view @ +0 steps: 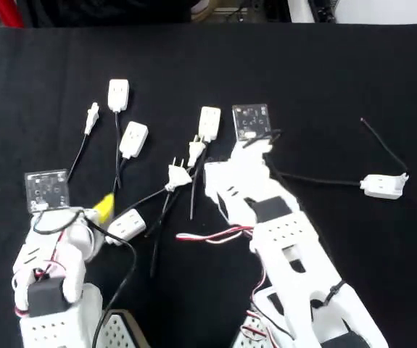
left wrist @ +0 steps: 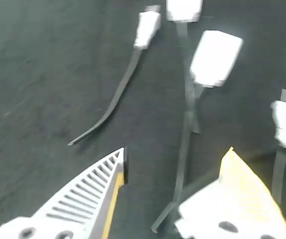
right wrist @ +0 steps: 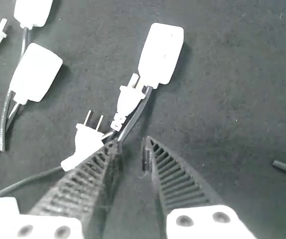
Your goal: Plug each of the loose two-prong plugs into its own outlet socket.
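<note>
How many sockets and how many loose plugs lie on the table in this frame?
Sockets: 5
Plugs: 3
Total: 8

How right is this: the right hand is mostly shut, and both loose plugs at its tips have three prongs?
Not three: the right wrist view shows two each on the nearer plug and the farther plug. The right hand is mostly shut, with both at its tips.
</note>
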Robot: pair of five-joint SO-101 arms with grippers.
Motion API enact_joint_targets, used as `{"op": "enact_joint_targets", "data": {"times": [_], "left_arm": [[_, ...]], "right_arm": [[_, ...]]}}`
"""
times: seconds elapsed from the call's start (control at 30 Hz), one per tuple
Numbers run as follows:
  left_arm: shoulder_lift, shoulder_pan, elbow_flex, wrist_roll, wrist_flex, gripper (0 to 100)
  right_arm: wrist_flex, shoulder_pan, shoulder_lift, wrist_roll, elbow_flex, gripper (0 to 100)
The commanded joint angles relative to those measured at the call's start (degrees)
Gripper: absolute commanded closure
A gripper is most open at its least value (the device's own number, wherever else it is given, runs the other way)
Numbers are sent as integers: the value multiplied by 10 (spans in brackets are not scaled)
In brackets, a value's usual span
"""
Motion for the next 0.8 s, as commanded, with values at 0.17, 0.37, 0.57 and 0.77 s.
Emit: {"op": "enact_joint_targets", "data": {"times": [0.17,0.37,0.57,0.77], "left_arm": [[5,5,44,-34,-25,700],[5,5,48,-37,-24,700],[5,5,49,-37,-24,700],[5,5,49,-37,-24,700]], "right_arm": [[-92,-9,-16,-175,51,913],[-209,-85,-16,-307,104,913],[-265,-163,3,-348,114,905],[-265,-167,153,-364,50,825]]}}
